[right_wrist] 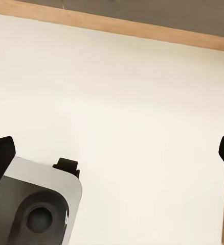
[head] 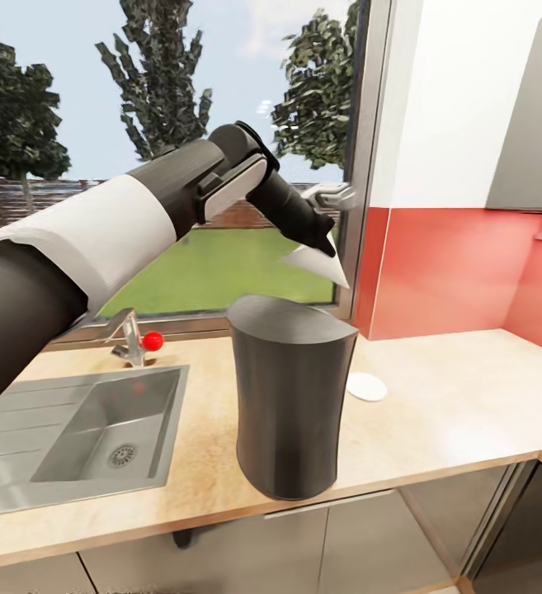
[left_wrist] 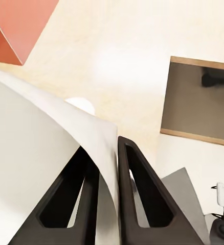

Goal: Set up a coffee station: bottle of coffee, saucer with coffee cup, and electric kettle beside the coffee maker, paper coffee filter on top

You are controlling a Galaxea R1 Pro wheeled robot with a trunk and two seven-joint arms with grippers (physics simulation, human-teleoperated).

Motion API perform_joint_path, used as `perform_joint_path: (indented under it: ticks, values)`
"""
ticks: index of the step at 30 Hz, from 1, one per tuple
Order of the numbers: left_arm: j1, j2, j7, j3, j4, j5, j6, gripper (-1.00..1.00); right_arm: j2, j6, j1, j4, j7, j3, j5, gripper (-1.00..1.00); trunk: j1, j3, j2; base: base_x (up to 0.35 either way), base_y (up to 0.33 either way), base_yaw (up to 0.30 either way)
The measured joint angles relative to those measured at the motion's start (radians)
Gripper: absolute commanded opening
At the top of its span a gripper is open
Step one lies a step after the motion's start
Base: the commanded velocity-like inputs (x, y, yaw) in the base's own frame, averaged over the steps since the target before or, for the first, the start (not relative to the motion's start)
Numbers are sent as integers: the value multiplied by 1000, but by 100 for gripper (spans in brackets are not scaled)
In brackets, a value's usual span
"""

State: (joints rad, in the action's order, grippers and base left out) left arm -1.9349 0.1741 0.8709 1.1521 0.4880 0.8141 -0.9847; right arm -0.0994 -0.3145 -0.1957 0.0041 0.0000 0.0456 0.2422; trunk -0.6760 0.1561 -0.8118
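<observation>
Head view: our left gripper [head: 327, 239] clamped on filter [head: 320, 264], above maker [head: 287, 396]. Step: filter placement. Next: lower, centre, release. Right gripper [right_wrist: 112, 153] apart.

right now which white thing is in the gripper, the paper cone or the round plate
The paper coffee filter, pinched by the left gripper above the coffee maker; the saucer lies flat on the countertop.

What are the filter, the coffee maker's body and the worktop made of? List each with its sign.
Paper coffee filter: thin matte white sheet, likely paper; it curves between the left gripper fingers.
Coffee maker: dark grey body with a soft satin sheen, plastic or brushed metal.
Countertop: pale beige with faint grain, wood-look; its edge looks laminated.
</observation>
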Motion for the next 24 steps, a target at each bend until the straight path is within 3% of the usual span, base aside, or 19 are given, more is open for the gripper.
perform_joint_path:
  ticks: [10,19,24]
  values:
    - [1,0,-1,0,0,0,0,-100,0,0,0,0,0,-1,0,100,0,0,0,0,-31,106]
    - [1,0,-1,0,1,-1,0,-100,1,0,0,0,0,-1,1,100,0,0,0,0,-254,109]
    - [1,0,-1,0,1,-1,0,-100,2,0,0,0,0,-1,1,100,0,0,0,0,-86,186]
